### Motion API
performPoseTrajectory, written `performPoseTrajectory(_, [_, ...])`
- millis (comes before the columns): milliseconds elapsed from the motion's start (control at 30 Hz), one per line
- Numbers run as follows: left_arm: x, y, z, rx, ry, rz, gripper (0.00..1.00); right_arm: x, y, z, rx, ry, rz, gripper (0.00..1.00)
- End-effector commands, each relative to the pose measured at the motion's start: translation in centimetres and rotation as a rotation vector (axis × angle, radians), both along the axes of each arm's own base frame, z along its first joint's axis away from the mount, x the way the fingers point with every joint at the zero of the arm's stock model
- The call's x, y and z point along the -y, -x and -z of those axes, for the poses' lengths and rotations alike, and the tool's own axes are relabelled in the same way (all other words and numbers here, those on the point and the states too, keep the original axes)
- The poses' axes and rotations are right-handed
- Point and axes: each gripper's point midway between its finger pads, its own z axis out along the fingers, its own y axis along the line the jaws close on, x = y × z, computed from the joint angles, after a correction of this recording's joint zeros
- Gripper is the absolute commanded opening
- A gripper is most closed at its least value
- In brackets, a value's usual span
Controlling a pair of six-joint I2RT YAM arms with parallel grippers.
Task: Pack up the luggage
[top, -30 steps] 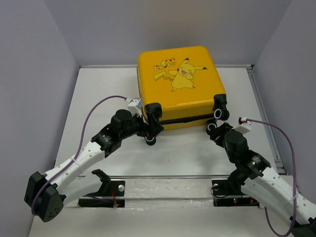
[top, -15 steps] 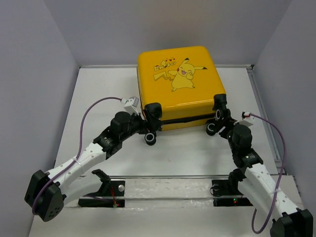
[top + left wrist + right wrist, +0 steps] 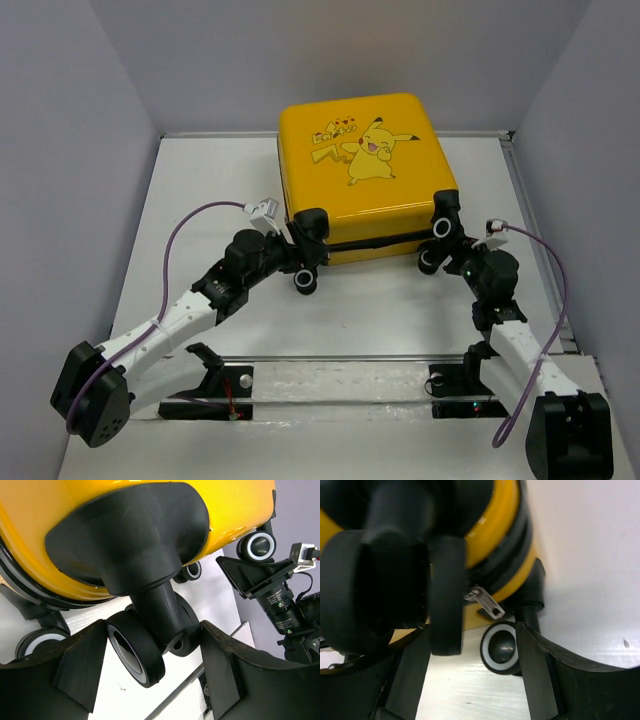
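Left: the left hand is set at the near-left corner of the luggage, its fingers spread to either side of a black caster wheel; the hand is released, and no firm contact can be made out. Centre: the yellow suitcase is laid flat on the bench, print upward, shells shut, wheels toward the arms. Right: the right hand is held released at the near-right casters, with a white-ringed wheel between its fingers and the zipper pull just above. The case is judged to be closed already, with handling of its wheel end in hand. A closing of the fingers on a caster or the pull is called for next, squarely, lest the wheel swivel away
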Motion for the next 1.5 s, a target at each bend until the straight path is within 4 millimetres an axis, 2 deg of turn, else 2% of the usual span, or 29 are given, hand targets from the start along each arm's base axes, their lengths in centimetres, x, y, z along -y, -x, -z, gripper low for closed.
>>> performPoseTrajectory(0, [0.6, -0.8, -2.1, 0.053, 0.067, -0.017, 0.72, -0.3, -1.8, -5.3, 0.245, 0.064, -0.067, 0.7])
performPoseTrajectory(33, [0.5, -0.9, -2.2, 0.057, 0.068, -0.026, 0.66, -0.2, -2.1, -5.8, 0.26, 0.077, -0.065, 0.67])
performPoseTrajectory(100, [0.4, -0.9, -2.3, 0.059, 0.072, -0.032, 0.57, 0.1, -2.7, -5.4, 0.248, 0.082, -0.058, 0.61])
performPoseTrajectory(167, [0.4, -0.9, -2.3, 0.06, 0.073, -0.032, 0.42, 0.1, -3.4, -6.0, 0.267, 0.086, -0.058, 0.56])
performPoseTrajectory(233, [0.3, -1.0, -2.3, 0.064, 0.071, -0.039, 0.33, -0.5, -4.0, -5.3, 0.236, 0.09, -0.095, 0.56])
performPoseTrajectory(267, [0.2, -1.0, -2.4, 0.065, 0.072, -0.041, 0.26, -0.5, -4.4, -5.6, 0.238, 0.09, -0.097, 0.55])
performPoseTrajectory(300, [0.2, -1.0, -2.4, 0.067, 0.07, -0.042, 0.22, -0.1, -4.6, -5.4, 0.231, 0.088, -0.08, 0.55])
performPoseTrajectory(333, [0.1, -1.2, -2.4, 0.068, 0.069, -0.051, 0.13, 0.0, -4.7, -5.5, 0.236, 0.085, -0.071, 0.55])
performPoseTrajectory(400, [0.1, -1.2, -2.5, 0.072, 0.069, -0.054, 0.06, 0.6, -4.6, -5.6, 0.243, 0.085, -0.036, 0.56])
performPoseTrajectory(500, [0.1, -1.2, -2.7, 0.078, 0.072, -0.053, 0.06, 1.4, -4.2, -5.3, 0.22, 0.057, 0.021, 0.58])
performPoseTrajectory(533, [0.1, -1.2, -2.9, 0.082, 0.077, -0.05, 0.06, 1.7, -3.8, -4.5, 0.19, 0.048, 0.045, 0.59])
performPoseTrajectory(567, [0.2, -1.2, -3.0, 0.081, 0.081, -0.046, 0.06, 1.8, -3.3, -4.9, 0.205, 0.023, 0.059, 0.59])
performPoseTrajectory(600, [0.3, -1.1, -2.9, 0.079, 0.084, -0.041, 0.06, 2.0, -2.9, -3.9, 0.179, 0.012, 0.076, 0.63])
performPoseTrajectory(667, [0.4, -1.1, -2.9, 0.075, 0.088, -0.036, 0.06, 2.0, -2.5, -3.7, 0.178, -0.003, 0.08, 0.69])
performPoseTrajectory(800, [0.7, -0.6, -2.1, 0.054, 0.079, -0.008, 0.06, 1.5, -2.6, -3.2, 0.136, -0.009, 0.052, 0.73])
performPoseTrajectory(833, [0.5, -0.4, -1.5, 0.043, 0.054, -0.005, 0.21, 1.3, -2.5, -3.0, 0.124, -0.016, 0.045, 0.73])
performPoseTrajectory(900, [0.0, -0.1, -1.3, 0.048, 0.026, -0.006, 0.45, 0.8, -2.1, -3.2, 0.129, -0.025, 0.019, 0.73])
performPoseTrajectory(933, [-0.5, 0.3, -0.6, 0.038, -0.002, -0.005, 0.55, 0.7, -1.9, -3.7, 0.148, -0.025, 0.008, 0.73])
performPoseTrajectory(1000, [-1.1, 0.9, -1.0, 0.051, -0.002, -0.009, 0.8, 0.4, -1.6, -3.9, 0.15, -0.025, -0.008, 0.73])
performPoseTrajectory(1033, [-1.4, 1.3, -0.3, 0.035, -0.013, -0.009, 0.88, 0.3, -1.2, -4.1, 0.148, -0.017, -0.016, 0.73])
performPoseTrajectory(1167, [-1.4, 2.7, -0.7, 0.019, 0.018, 0.027, 0.94, -0.2, -0.7, -4.5, 0.148, -0.01, -0.051, 0.73])
performPoseTrajectory(1467, [1.5, 4.2, -2.4, 0.006, 0.018, 0.082, 0.96, -1.0, -0.4, -3.7, 0.118, -0.027, -0.095, 0.73])
